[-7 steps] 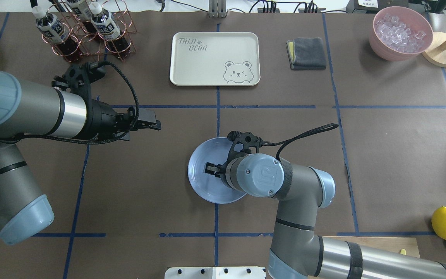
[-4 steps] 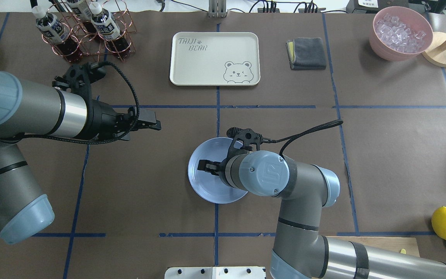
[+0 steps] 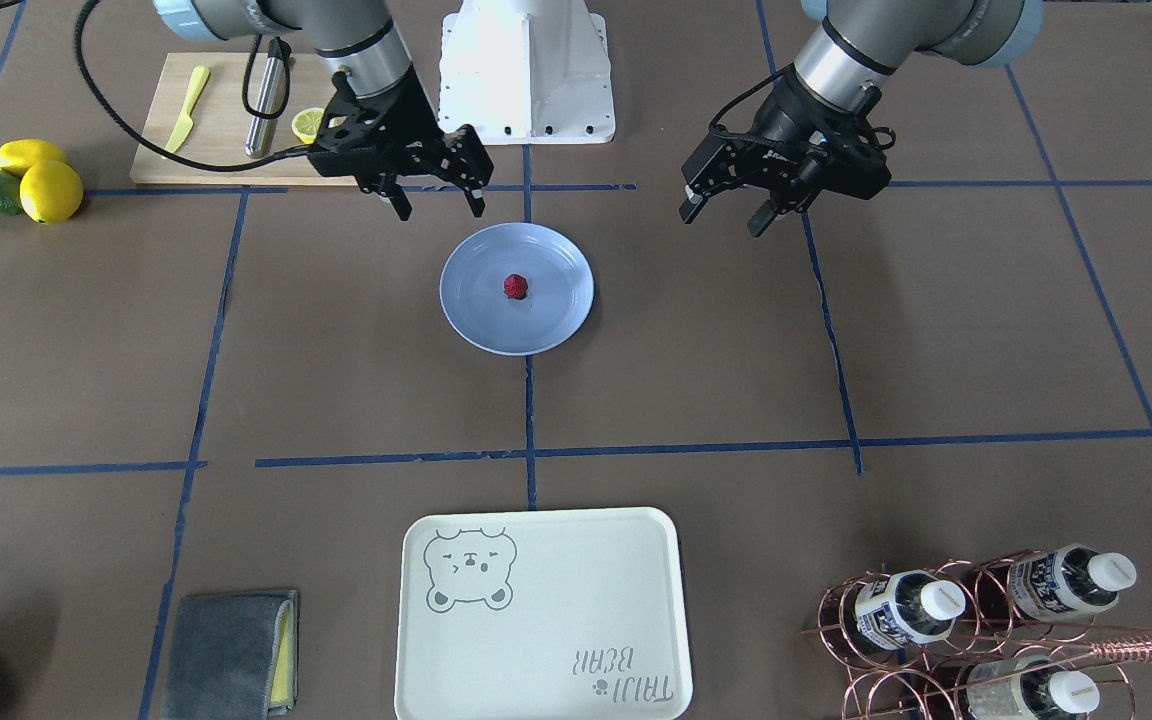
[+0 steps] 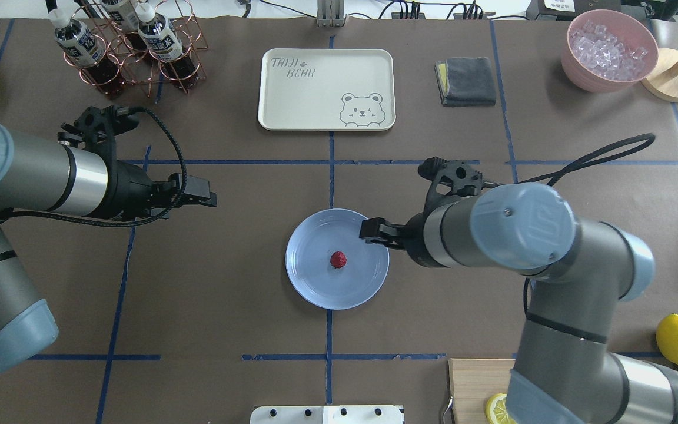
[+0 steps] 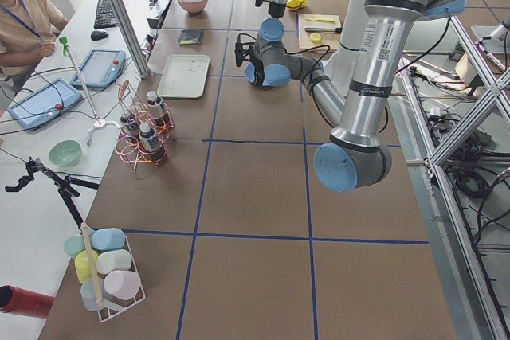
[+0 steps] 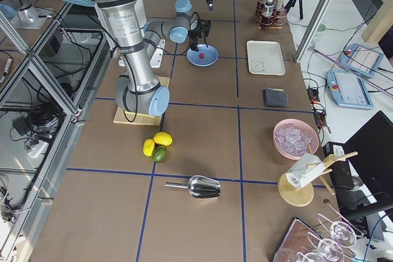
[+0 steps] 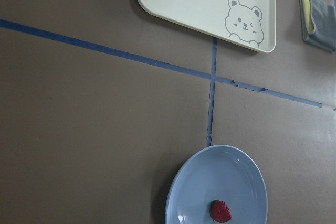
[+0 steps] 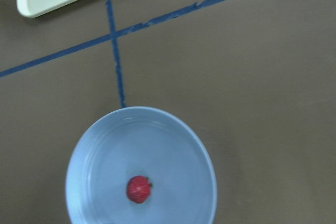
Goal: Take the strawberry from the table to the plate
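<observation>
Strawberry (image 4: 338,259): lying loose near the middle of the plate (image 4: 309,282), about midway along the table's (image 4: 227,306) robot-side half. Nearest: right gripper (image 3: 434,205), raised above the plate's right rim, spread wide, holding nothing, berry leftward and below. Farther off: left gripper (image 3: 724,218), also parted, empty, well apart. Likely nothing remaining but pulling away.

The plate (image 7: 231,177) runs off the left wrist view's bottom edge. Overhead, the right arm (image 4: 551,330) hides most of the cutting board (image 4: 474,377) and part of the lemon slice (image 4: 497,409).
</observation>
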